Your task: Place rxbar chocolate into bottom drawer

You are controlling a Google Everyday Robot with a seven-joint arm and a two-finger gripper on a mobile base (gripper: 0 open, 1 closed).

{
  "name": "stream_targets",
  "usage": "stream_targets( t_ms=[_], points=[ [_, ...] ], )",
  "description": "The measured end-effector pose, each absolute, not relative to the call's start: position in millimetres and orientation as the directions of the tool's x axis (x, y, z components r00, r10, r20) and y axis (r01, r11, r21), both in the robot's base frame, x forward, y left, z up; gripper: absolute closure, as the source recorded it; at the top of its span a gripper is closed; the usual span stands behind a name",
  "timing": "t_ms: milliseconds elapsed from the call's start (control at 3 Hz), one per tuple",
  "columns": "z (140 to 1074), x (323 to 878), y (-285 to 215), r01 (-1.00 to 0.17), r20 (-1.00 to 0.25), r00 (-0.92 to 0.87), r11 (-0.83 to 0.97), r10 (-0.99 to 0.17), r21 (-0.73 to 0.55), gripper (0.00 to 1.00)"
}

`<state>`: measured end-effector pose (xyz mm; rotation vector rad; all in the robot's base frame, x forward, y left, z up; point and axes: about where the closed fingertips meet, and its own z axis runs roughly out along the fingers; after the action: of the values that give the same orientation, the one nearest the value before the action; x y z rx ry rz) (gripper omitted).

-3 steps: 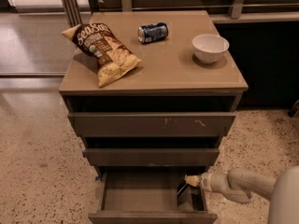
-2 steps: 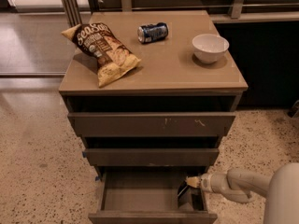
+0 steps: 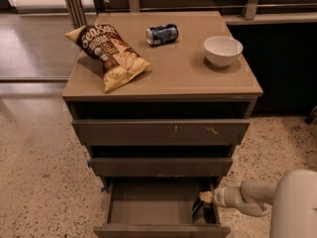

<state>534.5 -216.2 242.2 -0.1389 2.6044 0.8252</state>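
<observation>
Camera view: we see the gripper (image 3: 206,198) at the right end of the open bottom drawer (image 3: 148,230), at the rxbar chocolate (image 3: 197,210). We cannot tell its grip.

The only wording that can be read is on the chip bag (image 3: 110,53), which lies at the far left of the cabinet top (image 3: 173,71). Pale letters near its upper end look like "Sea Salt", and the smaller print below them is illegible. The blue can (image 3: 162,34) behind it bears markings too small to read. The gripper (image 3: 206,198) sits over the right side of the open bottom drawer (image 3: 148,209).
</observation>
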Motion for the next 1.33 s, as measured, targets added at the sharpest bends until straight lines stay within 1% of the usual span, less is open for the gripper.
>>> stream_targets(
  t_ms=[333, 1333],
  points=[
    [232.6, 532.2, -220.2, -0.205, -0.387, -0.922, 0.826, 0.017, 0.525, 0.82],
    [232.2, 532.1, -220.3, -0.205, -0.386, -0.922, 0.826, 0.016, 0.524, 0.12]
  ],
)
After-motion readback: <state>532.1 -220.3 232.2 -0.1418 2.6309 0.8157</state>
